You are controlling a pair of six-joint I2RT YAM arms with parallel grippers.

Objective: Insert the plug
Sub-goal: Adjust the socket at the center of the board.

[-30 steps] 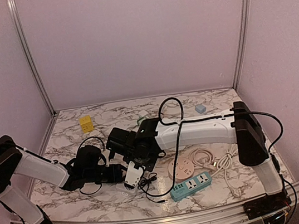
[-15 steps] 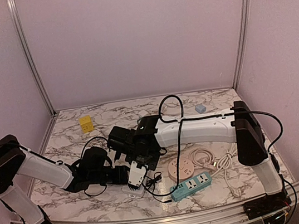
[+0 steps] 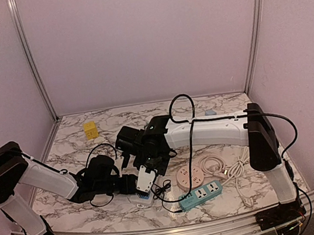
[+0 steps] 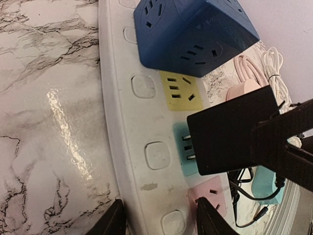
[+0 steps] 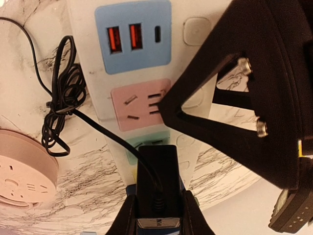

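Where marble (image 4: 44, 98) gleams, a boxy black plug (image 4: 225, 129) faces the white strip (image 4: 127, 122).

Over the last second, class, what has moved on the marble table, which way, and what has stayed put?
The left gripper, clamped on the white multi-socket power strip, slid it slightly right, beneath the black plug adapter held in the right gripper. The teal power strip, pink round socket and yellow block stayed put.
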